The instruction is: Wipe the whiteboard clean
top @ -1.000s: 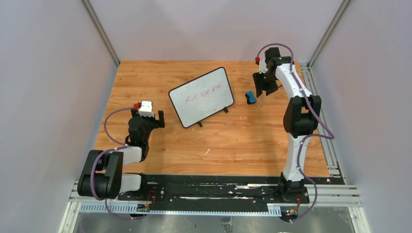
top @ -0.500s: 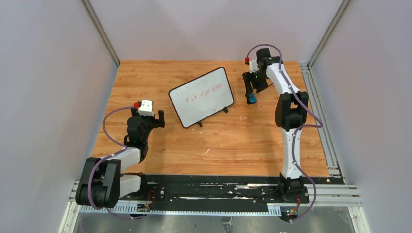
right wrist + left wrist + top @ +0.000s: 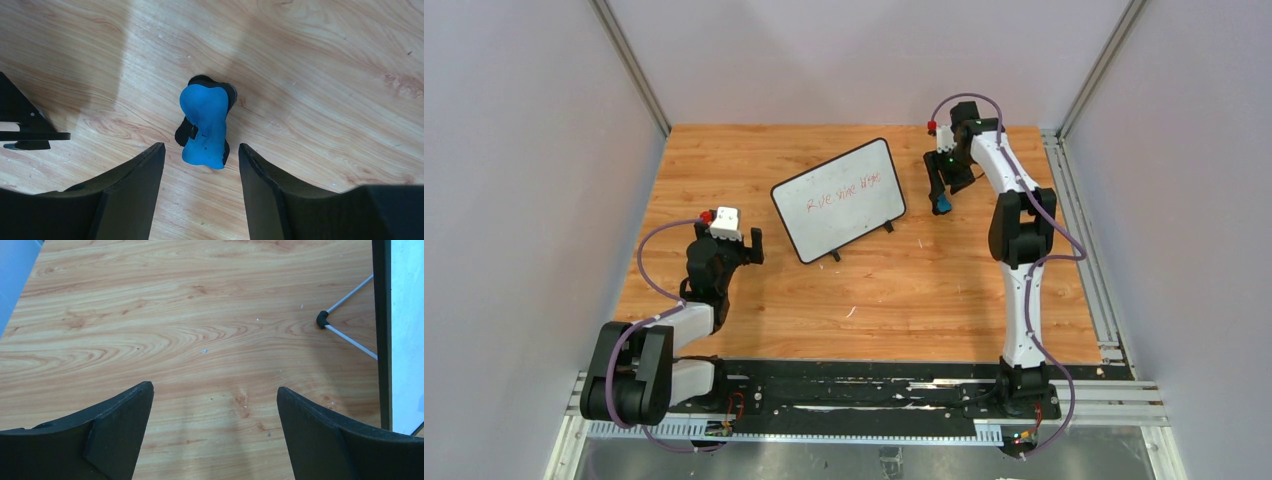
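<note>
The whiteboard (image 3: 839,198), white with a thin black frame and red writing, lies tilted at the table's middle back; its black edge (image 3: 383,335) shows at the right of the left wrist view. The blue-and-black eraser (image 3: 942,204) lies to the board's right. In the right wrist view the eraser (image 3: 204,122) sits just ahead of my open right gripper (image 3: 201,150), its near end level with the fingertips. The right gripper (image 3: 938,192) hangs right over it. My left gripper (image 3: 746,242) is open and empty, left of the board's near-left corner, over bare wood (image 3: 215,390).
A thin wire stand leg with a black foot (image 3: 322,319) sticks out from the whiteboard near my left gripper. A black foot of the board (image 3: 27,131) shows at the left of the right wrist view. Grey walls close in the wooden table (image 3: 874,290) on three sides.
My right arm swung left and came down over the eraser, then held nearly still. The left gripper, the board and the eraser have not moved.
</note>
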